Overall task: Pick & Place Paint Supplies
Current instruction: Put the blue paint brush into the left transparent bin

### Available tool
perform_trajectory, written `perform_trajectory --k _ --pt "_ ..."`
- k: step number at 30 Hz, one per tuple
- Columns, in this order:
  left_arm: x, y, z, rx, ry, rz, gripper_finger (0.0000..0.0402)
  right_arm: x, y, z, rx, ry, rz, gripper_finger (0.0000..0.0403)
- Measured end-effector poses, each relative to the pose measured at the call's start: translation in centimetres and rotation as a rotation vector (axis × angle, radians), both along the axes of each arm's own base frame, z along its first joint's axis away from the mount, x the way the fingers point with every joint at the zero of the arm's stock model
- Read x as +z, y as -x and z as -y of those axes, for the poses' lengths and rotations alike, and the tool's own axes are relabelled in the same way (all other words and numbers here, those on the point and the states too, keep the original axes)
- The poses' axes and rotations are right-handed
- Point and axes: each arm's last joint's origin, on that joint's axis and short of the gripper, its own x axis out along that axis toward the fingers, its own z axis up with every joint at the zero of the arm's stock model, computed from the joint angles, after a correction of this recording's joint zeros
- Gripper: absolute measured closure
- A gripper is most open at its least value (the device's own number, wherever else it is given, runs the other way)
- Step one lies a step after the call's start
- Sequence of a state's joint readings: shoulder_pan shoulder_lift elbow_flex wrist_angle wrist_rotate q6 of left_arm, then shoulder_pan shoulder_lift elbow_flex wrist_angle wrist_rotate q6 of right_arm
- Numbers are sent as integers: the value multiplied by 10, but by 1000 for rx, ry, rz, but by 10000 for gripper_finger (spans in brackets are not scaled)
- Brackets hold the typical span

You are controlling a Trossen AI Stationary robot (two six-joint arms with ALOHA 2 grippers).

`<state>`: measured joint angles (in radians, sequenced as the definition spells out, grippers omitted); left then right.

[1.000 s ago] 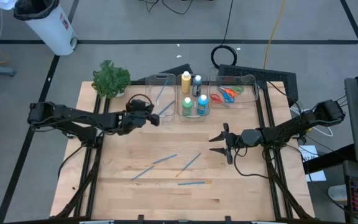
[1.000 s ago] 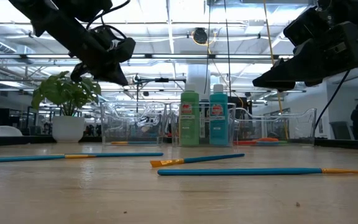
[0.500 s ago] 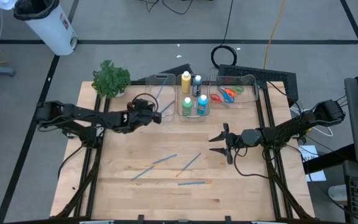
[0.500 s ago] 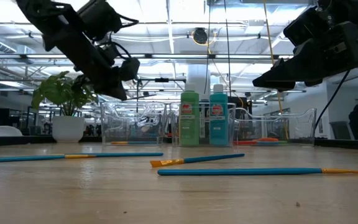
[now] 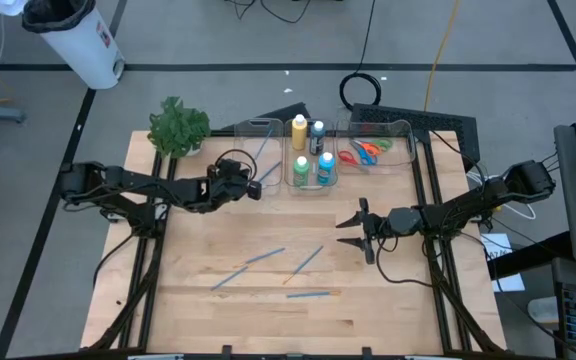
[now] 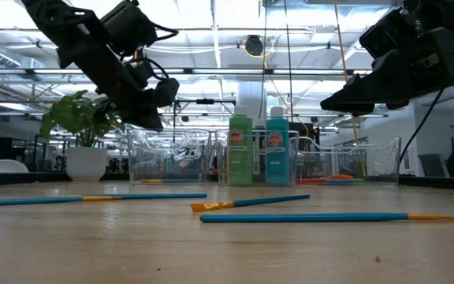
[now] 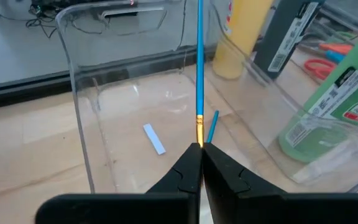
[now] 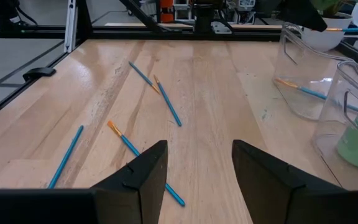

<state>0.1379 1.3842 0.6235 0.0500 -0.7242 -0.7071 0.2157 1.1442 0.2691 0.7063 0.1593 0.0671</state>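
At the back left of the wooden table, the left gripper has crept a little closer to the clear plastic bin than half a second ago, its arm reaching further across. Its fingers are pinched tight on a thin blue paintbrush at the orange band (the stem runs straight out over the bin's open top). Another brush already lies inside that bin, and beside it a small pale strip lies on the bin's floor.

The right gripper hangs where it was, over the table's right middle, jaws spread wide and empty.

Four slim brushes rest loose on the pale, grained planks, unmoved. The middle bin holds smooth, round-shouldered bottles: yellow, dark, green and blue. The scissors sit in the right bin.
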Motion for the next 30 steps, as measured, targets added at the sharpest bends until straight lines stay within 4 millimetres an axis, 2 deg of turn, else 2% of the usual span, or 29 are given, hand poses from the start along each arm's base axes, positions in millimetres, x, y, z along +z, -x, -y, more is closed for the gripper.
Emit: perform_trajectory --k 20,24,30 --pt "0 -1 1 -32 -13 -25 377 0 0 0 0 0 0 232" --pt "0 0 1 -26 -15 -22 345 0 0 0 0 0 0 232" --pt "0 0 1 -8 -8 -5 261 0 0 0 0 0 0 232"
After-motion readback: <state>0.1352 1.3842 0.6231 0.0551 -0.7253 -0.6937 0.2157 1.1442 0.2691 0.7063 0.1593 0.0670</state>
